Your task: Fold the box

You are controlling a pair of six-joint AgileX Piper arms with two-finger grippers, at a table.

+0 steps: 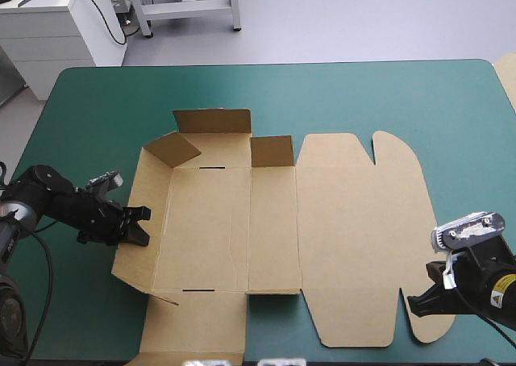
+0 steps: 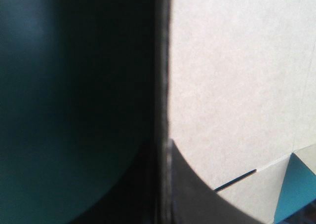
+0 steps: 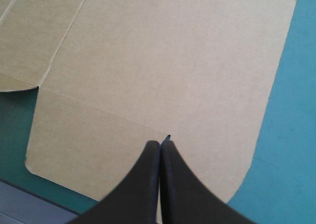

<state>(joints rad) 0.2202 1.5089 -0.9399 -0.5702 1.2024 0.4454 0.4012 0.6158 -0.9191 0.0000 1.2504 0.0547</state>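
Left gripper (image 1: 137, 226): black fingers (image 2: 197, 199) all but together, pinched on the raised left wall of the box (image 1: 347, 237), with the board's edge running between them. Teal-green cover on the wall's outer side; on its inner side, the box floor with a slot.

Right gripper (image 3: 160, 144): fingers pressed together in one point, over the near rounded flap of the lid panel, tips at a small cut on the fold line.

Box brown, mid-desk (image 1: 97, 100), mostly flat. Left wall tilted up, short flaps standing at the far side, lid panel flat toward the right
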